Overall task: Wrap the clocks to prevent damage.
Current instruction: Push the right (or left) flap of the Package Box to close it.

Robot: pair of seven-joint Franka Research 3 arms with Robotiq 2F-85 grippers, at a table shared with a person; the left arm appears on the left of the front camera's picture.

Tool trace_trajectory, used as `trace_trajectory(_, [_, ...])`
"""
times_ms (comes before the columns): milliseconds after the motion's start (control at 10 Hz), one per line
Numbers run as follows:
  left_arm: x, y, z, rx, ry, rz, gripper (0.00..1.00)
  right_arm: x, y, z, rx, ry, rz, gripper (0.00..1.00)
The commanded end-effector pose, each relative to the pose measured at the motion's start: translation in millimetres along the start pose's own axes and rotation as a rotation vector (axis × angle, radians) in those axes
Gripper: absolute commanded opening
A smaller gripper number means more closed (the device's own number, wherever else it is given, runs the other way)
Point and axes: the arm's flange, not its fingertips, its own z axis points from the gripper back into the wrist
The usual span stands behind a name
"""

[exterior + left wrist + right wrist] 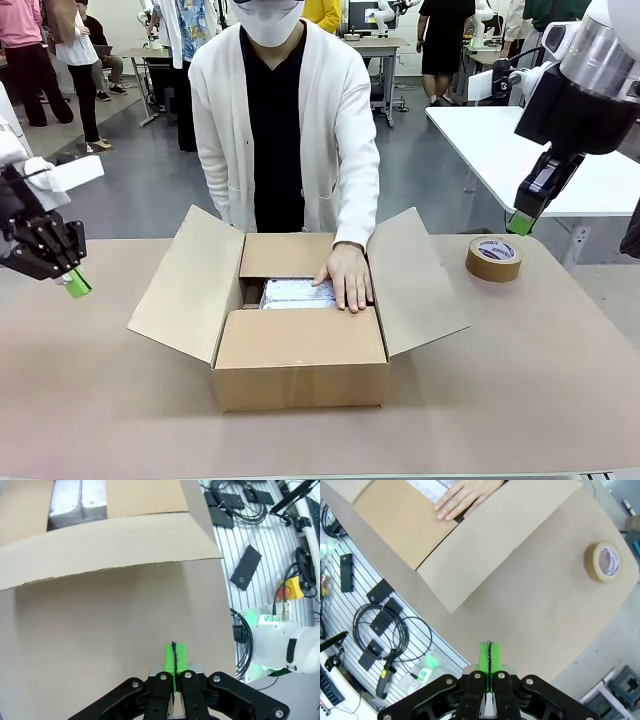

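I am holding both tools clenched on nothing, my left gripper [76, 285] [174, 656] hanging over the table [520, 400] left of the open cardboard box [300, 372] and my right gripper [520, 222] [490, 655] hanging above the tape roll [494, 258]. The roll's label print is showing too small to read. Inside the box, the wrapped clocks [295, 293] are lying under the person's hand [347, 278], which is resting on them.

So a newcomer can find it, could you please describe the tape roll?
Start at the open cardboard box mid-table. Past its flap on the robot's right, the tape roll lies flat on the tabletop. It is the only round thing there, a brown ring with a pale centre.
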Motion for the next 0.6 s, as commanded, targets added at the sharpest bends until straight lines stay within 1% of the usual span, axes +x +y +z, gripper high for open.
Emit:
trace_trajectory(0, [2,-5,4,-0.006,-0.012,-0.025,0.00,2,2,0,0.002,0.008,-0.019,0.01])
trace_trajectory(300, [2,-5,4,-0.006,-0.012,-0.025,0.00,2,2,0,0.002,0.008,-0.019,0.01])
trace_trajectory(400, [2,-2,1,0.000,0.019,-0.001,0.00,2,2,0,0.002,0.008,-0.019,0.01])
trace_trajectory(500, [-15,12,-26,0.039,0.009,0.108,0.00,2,2,0,0.002,0.008,-0.019,0.01])
